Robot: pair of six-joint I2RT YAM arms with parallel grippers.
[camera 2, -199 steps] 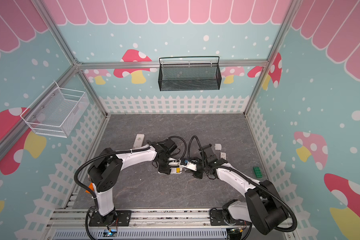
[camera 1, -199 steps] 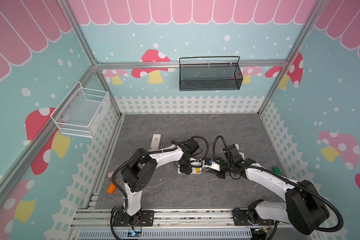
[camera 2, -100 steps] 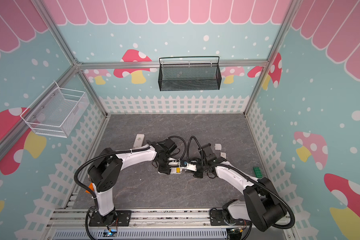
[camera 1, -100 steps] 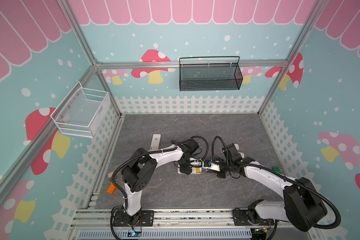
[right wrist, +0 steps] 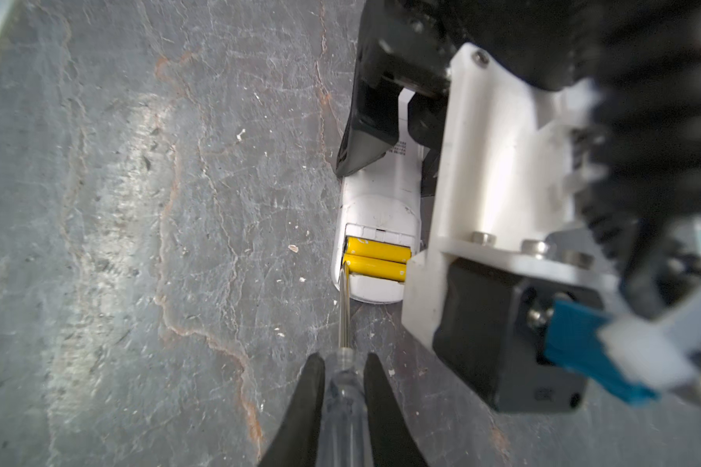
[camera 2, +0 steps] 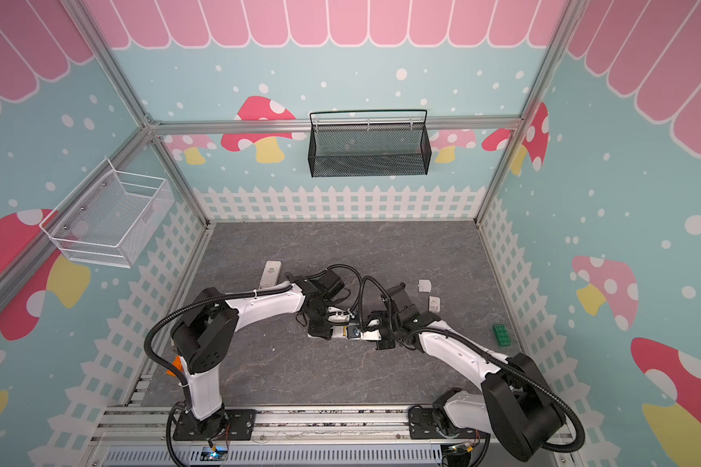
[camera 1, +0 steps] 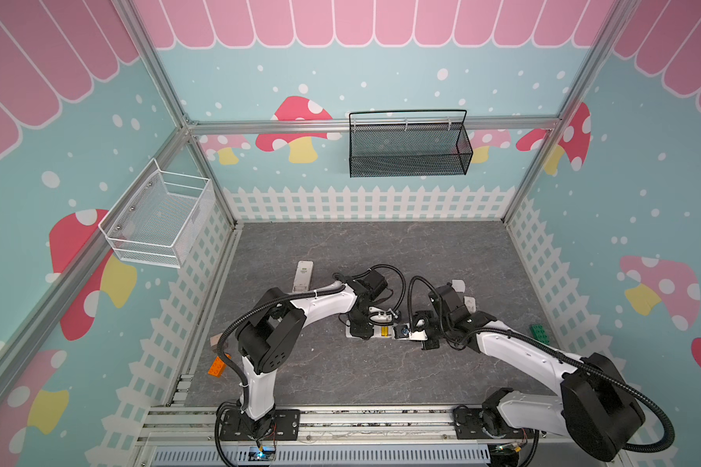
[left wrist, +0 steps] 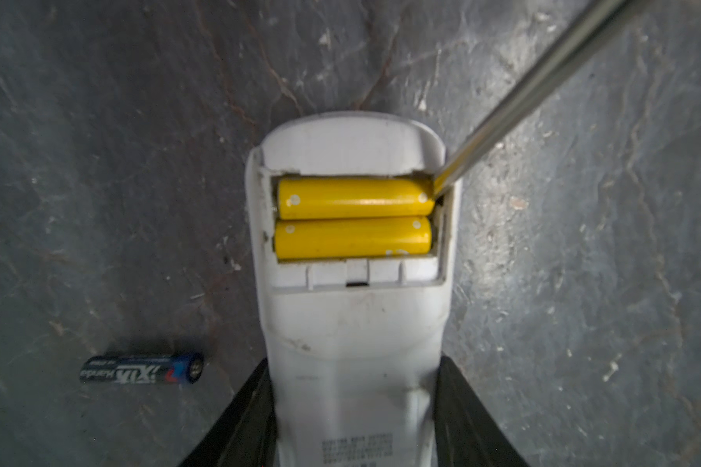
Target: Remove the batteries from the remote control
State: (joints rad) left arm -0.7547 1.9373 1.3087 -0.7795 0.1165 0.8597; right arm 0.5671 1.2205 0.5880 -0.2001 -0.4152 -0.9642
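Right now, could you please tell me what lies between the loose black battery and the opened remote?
Nothing: between battery and remote the left wrist view shows bare tabletop.
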